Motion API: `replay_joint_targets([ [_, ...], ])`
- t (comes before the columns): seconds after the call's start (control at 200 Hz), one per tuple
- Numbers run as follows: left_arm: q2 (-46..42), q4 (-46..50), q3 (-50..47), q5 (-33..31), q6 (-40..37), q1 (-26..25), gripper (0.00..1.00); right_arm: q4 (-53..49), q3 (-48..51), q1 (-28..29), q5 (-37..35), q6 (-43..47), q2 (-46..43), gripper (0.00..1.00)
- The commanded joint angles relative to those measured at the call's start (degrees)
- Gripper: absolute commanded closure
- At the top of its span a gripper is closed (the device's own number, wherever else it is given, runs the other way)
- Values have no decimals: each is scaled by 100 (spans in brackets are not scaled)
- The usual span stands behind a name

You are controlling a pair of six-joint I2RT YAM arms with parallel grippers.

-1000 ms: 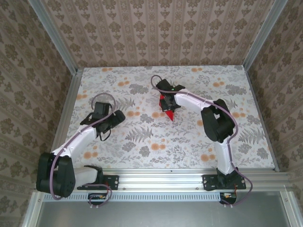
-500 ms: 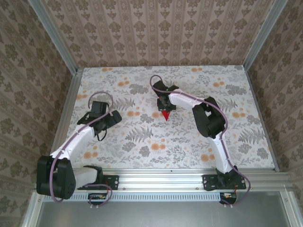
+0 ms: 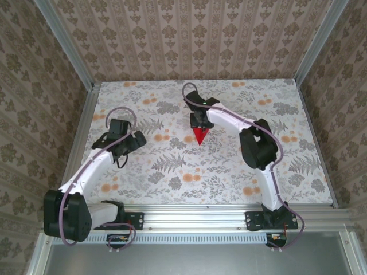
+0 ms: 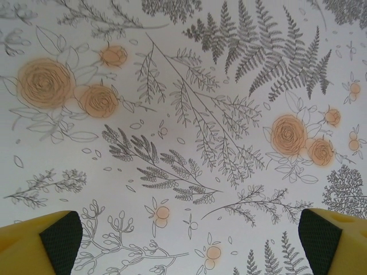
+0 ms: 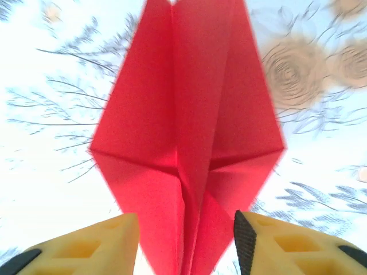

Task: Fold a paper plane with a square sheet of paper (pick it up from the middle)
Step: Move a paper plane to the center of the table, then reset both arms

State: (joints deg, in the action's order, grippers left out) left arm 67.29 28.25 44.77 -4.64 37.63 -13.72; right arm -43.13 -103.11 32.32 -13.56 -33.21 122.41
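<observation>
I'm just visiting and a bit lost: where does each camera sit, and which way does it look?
Top external: fixed above and behind, looking down on the table; the left arm, right arm and red paper plane show.
Left wrist: on the left arm, facing down at the floral tabletop; the left gripper shows yellow fingers in the bottom corners.
Right wrist: close over the plane, with the right gripper fingers on either side.
Shared: top and right wrist both show the plane.

A lab rig: aluminium frame [image 3: 64, 43] holds wallpapered walls [image 3: 189, 40].
</observation>
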Motion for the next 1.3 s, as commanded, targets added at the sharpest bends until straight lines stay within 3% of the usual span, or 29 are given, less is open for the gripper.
replay_joint_targets([
  [0.0,-196,291,313,-309,-267,70,0,-115,219,11,-410,136,-1198,39],
  [0.175,-432,188,509,-647,-604,71,0,379,1170,-208,-611,407,-2532,19],
  [0.29,-711,-52,478,-1163,-839,80,0,926,2056,-396,-1235,782,-3455,1],
  [0.365,-900,-319,363,-1503,-990,105,0,1200,2702,-612,-1822,990,-4012,0],
  [0.63,-1025,-1296,-324,-2662,-1646,196,0,3253,5223,-1754,-2379,1680,-5652,0],
  [0.8,-1157,-2880,-1295,-2580,-2820,255,0,4448,6595,-2502,-1937,1817,-6095,0],
  [0.895,-1260,-3394,-1651,-2358,-3058,383,0,4839,7053,-2822,-1717,1711,-6027,0],
  [1.295,-276,-5851,-2441,-893,-3590,1124,0,8014,8322,-3001,-594,2717,-5072,0],
])
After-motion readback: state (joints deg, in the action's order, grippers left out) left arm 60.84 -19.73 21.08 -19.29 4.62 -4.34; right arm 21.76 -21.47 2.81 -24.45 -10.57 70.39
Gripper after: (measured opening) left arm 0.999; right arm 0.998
